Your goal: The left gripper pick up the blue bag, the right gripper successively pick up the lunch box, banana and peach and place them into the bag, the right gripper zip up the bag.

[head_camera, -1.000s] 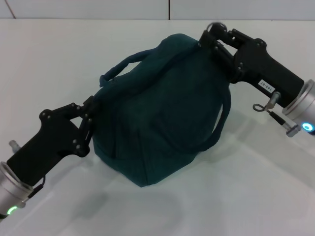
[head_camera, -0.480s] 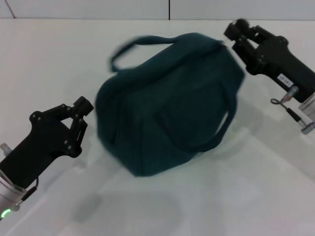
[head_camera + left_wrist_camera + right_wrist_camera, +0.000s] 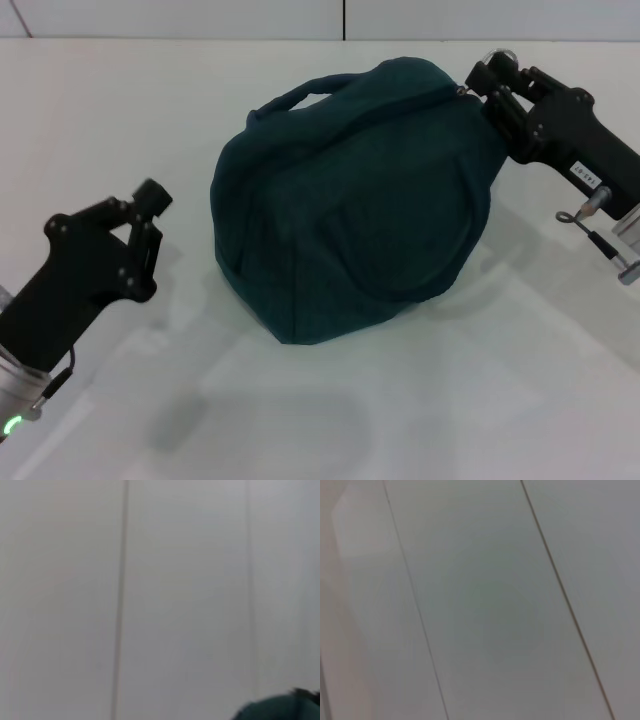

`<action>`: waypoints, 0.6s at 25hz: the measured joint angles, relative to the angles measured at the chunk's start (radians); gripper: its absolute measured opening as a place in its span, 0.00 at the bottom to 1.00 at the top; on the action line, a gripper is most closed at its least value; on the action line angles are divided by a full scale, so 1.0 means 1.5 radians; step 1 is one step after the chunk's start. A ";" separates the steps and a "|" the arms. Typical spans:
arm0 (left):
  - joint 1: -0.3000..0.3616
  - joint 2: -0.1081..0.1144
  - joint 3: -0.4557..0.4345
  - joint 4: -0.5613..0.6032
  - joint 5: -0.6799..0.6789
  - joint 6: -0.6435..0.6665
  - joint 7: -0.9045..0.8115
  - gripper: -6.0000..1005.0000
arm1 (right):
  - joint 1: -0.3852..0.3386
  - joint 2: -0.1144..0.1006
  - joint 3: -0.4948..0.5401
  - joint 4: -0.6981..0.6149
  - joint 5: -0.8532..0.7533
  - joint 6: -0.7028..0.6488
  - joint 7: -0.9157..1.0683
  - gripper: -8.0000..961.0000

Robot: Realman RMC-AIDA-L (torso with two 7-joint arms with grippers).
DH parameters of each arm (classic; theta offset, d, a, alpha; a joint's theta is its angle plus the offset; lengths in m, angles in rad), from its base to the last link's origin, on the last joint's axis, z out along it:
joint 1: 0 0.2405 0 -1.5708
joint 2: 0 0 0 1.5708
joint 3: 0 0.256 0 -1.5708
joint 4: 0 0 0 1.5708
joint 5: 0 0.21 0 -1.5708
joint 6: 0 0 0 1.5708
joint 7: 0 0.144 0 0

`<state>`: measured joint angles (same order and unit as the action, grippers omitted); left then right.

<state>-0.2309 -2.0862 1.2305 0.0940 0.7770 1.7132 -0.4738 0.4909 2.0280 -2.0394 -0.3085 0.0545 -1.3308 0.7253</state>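
The blue bag (image 3: 350, 200) sits bulging on the white table (image 3: 500, 380), its top closed and its handles lying against it. My right gripper (image 3: 478, 82) is at the bag's upper right end, part open at the zipper pull (image 3: 463, 90). My left gripper (image 3: 150, 220) is shut and empty, a short way left of the bag and not touching it. A corner of the bag (image 3: 280, 707) shows in the left wrist view. The lunch box, banana and peach are out of view.
A white wall with a dark seam (image 3: 344, 18) runs behind the table. The right wrist view shows only pale panels with seams (image 3: 560, 590).
My left gripper has let go of the bag's side and drawn back to the left. The bag has settled and shifted right as my right gripper moved right at its top end.
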 joint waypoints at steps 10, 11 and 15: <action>-0.064 0.001 0.010 -0.013 -0.050 0.039 -0.098 0.15 | -0.001 0.000 -0.015 -0.007 -0.001 -0.001 0.000 0.33; -0.072 0.006 0.010 0.004 -0.040 0.035 -0.133 0.18 | -0.001 0.000 -0.015 -0.006 -0.001 0.000 -0.001 0.33; -0.125 0.055 0.013 0.098 0.071 -0.007 -0.334 0.29 | -0.001 0.000 -0.015 -0.004 -0.002 0.001 -0.002 0.33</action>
<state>-0.4188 -2.0038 1.2502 0.2409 0.8841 1.7025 -0.9754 0.4889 2.0279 -2.0620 -0.3138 0.0512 -1.3294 0.7228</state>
